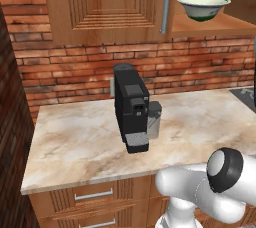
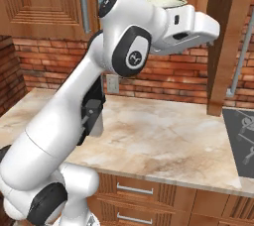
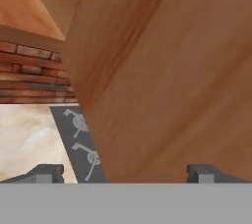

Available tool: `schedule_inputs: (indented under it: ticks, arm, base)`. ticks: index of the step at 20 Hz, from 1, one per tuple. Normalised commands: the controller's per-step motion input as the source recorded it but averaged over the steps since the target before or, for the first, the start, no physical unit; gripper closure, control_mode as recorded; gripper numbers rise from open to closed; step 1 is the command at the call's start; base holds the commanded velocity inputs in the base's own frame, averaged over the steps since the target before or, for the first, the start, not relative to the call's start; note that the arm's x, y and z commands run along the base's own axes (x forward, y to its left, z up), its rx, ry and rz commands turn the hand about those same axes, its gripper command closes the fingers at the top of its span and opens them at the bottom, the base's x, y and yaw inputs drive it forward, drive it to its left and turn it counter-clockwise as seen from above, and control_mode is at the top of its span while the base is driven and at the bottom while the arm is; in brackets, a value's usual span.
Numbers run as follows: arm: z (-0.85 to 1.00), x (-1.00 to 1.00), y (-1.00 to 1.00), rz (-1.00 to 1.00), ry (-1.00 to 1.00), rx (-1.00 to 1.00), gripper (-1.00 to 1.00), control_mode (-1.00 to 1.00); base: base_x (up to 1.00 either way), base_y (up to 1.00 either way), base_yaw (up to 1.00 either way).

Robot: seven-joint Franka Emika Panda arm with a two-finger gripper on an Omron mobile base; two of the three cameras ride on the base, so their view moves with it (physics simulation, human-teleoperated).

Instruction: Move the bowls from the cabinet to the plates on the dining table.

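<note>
Nearest the hand camera: the two finger tips (image 3: 44, 173), spread wide apart at the bottom of the hand view, nothing between them, nothing touched. The gripper (image 3: 125, 174) faces an open cabinet door (image 3: 167, 70) close up, brown wood across most of that view; whether the tips are against it I cannot tell.

One bowl (image 1: 204, 8), white with a dark green foot, sits upright on the open shelf of the cabinet (image 1: 110, 2) in the left base view, just right of the long grey bar handle (image 1: 165, 2). In the right base view its rim (image 2: 168, 3) peeks above the arm's wrist, with the hand just in front of and below it, apart from it. The open door (image 2: 225, 41) hangs to the right of the hand there.

Below the cabinet: red brick wall (image 1: 70, 69), marble-patterned counter (image 1: 75, 142), black coffee machine (image 1: 131, 107) standing on it, its grey water tank on its right side. Black hob (image 2: 240, 141) at the counter's right end, with grey burners and pan supports visible in the hand view. Drawer fronts with short handles (image 2: 134, 189) under the counter.

No readable writing or brand anywhere.
</note>
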Motion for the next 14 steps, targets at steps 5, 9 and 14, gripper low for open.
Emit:
schedule_inputs:
  ticks: [5,9,14]
  arm:
    - [-0.02,0.01,-0.07,0.0,-0.02,0.0,-1.0,-1.0]
    - [-0.1,0.0,0.36,0.04,-0.02,0.0,-1.0,-1.0]
    - [-0.21,0.0,0.62,0.06,-0.02,0.02,-1.0,-1.0]
  base:
    - [0.0,0.0,0.0]
    - [0.0,0.0,0.0]
    - [0.0,0.0,0.0]
